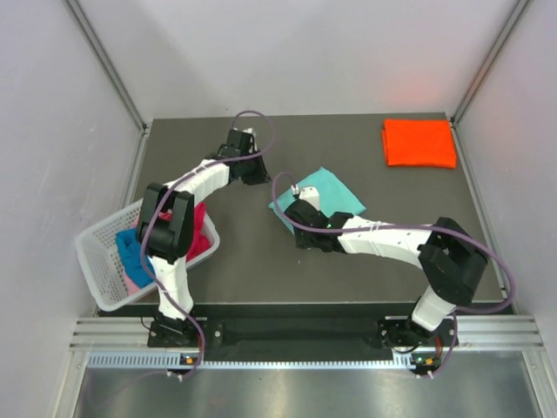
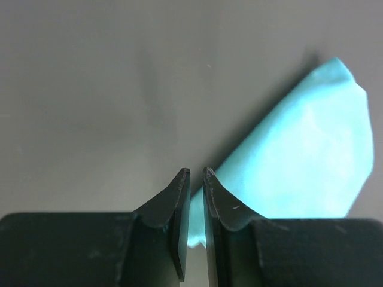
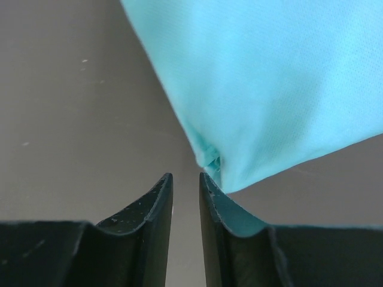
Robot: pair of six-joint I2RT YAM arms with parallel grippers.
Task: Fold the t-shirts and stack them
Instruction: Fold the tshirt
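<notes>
Folding looks done on the teal shirt, which lies mid-table, well apart from the folded orange shirt in the far right corner. We see the right gripper slightly parted at its near corner, grasping nothing. The left gripper hovers near its left edge, barely parted and empty. Stacking comes next, we judge: regrasp it and carry it onto the orange one.

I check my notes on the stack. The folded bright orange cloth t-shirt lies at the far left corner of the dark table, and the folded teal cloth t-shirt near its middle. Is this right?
One error: the folded bright orange cloth t-shirt lies at the far right corner of the dark table, as the top external view shows. The rest is right.
</notes>
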